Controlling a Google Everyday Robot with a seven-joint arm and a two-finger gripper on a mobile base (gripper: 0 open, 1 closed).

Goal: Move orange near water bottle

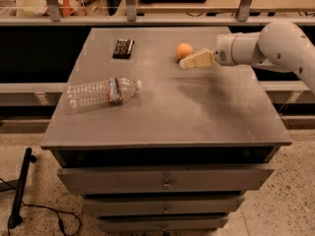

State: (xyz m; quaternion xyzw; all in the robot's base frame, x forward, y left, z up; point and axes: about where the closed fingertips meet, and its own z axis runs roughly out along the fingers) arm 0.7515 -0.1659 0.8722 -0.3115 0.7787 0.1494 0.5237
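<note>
The orange (184, 50) sits on the grey cabinet top (167, 112) toward the back, right of centre. The water bottle (102, 92) lies on its side at the left, white cap pointing right, label band around its middle. My gripper (184, 63) reaches in from the right on a white arm; its cream-coloured fingers (197, 60) point left, with the tip just below the orange, close to it. Nothing shows in its grasp.
A small flat black rectangular object (123, 48) lies at the back left of the top. Drawers (167, 181) front the cabinet below. A shelf rail with metal posts (130, 4) runs behind. A black stand and cable (19, 191) are on the floor at left.
</note>
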